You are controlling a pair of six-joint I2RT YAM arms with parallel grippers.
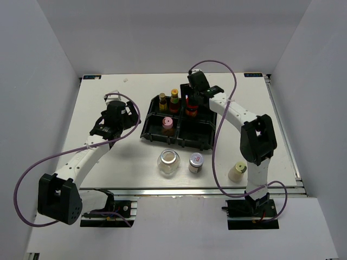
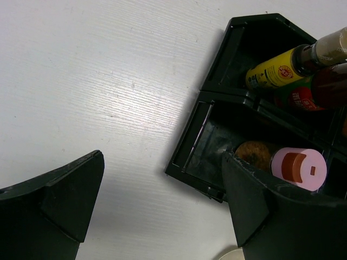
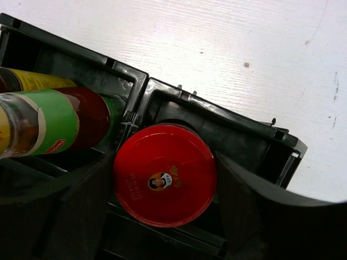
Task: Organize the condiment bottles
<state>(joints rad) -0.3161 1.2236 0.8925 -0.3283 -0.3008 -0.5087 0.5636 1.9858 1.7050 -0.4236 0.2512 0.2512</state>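
Note:
The black tray (image 1: 147, 127) holds two slim dark bottles (image 1: 162, 102) (image 1: 174, 98) in its back left compartment. A pink-capped bottle (image 1: 168, 124) stands in the front left one. My right gripper (image 3: 164, 162) is opening around the red-lidded jar (image 3: 162, 184), its fingers at both sides of the lid, in the back right compartment (image 1: 191, 108). My left gripper (image 2: 162, 162) hangs open over bare table just left of the tray (image 2: 187, 157). In front of the tray stand the clear glass jar (image 1: 168, 161), the silver-lidded jar (image 1: 196, 162) and, further right, the cream bottle (image 1: 237, 171).
The tray's front right compartment (image 1: 196, 131) has nothing in it. White walls close in the table on the left, back and right. A metal rail runs along the near edge (image 1: 190, 191), with both arm bases in front of it.

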